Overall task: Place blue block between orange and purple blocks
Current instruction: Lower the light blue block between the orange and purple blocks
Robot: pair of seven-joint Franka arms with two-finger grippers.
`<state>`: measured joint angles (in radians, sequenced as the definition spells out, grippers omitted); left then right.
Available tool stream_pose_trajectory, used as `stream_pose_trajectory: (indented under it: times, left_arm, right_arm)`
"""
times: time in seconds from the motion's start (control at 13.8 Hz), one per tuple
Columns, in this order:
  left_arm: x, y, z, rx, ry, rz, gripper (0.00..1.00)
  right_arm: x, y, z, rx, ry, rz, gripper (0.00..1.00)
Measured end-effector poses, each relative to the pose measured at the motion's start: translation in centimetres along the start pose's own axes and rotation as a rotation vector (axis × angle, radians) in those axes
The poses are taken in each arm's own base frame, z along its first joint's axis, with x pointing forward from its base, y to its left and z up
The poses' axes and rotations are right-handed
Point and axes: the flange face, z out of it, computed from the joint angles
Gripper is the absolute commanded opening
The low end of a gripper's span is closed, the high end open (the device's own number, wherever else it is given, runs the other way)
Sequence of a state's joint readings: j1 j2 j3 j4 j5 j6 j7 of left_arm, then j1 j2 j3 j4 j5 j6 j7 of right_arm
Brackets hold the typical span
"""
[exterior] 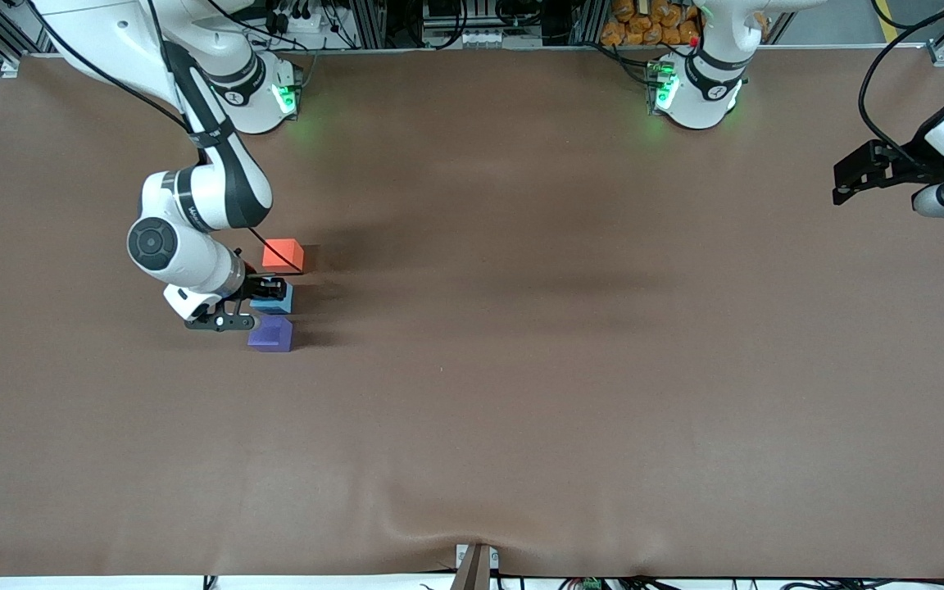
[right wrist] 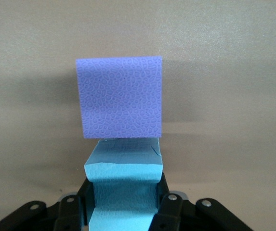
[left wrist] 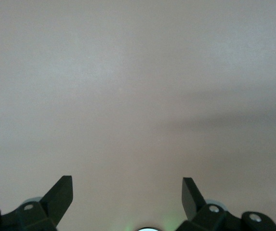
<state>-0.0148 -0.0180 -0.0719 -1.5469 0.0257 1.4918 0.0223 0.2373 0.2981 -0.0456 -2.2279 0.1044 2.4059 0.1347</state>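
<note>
The blue block (exterior: 274, 301) was a small sky-blue cube, matte and plain, its top edge a little creased where I squeezed it. It matched the other two cubes in size. I counted three blocks in all: one blue, one orange (exterior: 283, 254) and one purple (exterior: 270, 334). Two arms were at the table (exterior: 521, 369), each with one gripper.

My right gripper (exterior: 269, 289) was down at the table toward the right arm's end, and its fingers (right wrist: 169, 211) pinched the blue block from both sides. In the right wrist view the block (right wrist: 124, 185) sat between my fingertips and stuck out past them, its free end close to the purple block (right wrist: 119, 97), with a thin gap or none; I could not tell which. In the front view the three cubes made a short line: orange farthest from the camera, blue in the middle, purple nearest. The blue block was just beside the purple one and a little apart from the orange. Whether it rested on the table or hung just above it I could not tell.

My left gripper (exterior: 845, 184) waited in the air over the left arm's end of the table, well apart from the blocks. Its fingers (left wrist: 60, 195) were spread wide with nothing between them, only bare brown table below.
</note>
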Motion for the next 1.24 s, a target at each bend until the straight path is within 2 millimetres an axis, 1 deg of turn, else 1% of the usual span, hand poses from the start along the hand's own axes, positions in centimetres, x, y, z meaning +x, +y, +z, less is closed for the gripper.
stream_pose_trajectory:
  times: [0.15,0.8,1.16,1.24]
  left_arm:
    - [0.0,-0.03,0.0,0.0,0.0,0.0,1.0]
    - [0.0,0.02,0.0,0.0,0.0,0.0,1.0]
    - [0.0,-0.02,0.0,0.0,0.0,0.0,1.0]
    - [0.0,-0.02,0.0,0.0,0.0,0.0,1.0]
  right_arm:
    - [-0.43,0.16,0.61,-0.001,0.0,0.001,0.0]
    - [-0.43,-0.07,0.64,0.001,0.014,-0.004,0.0]
    - [-0.87,0.02,1.26,0.0,0.023,-0.004,0.0]
    - [-0.88,0.02,1.28,0.001,0.024,-0.004,0.18]
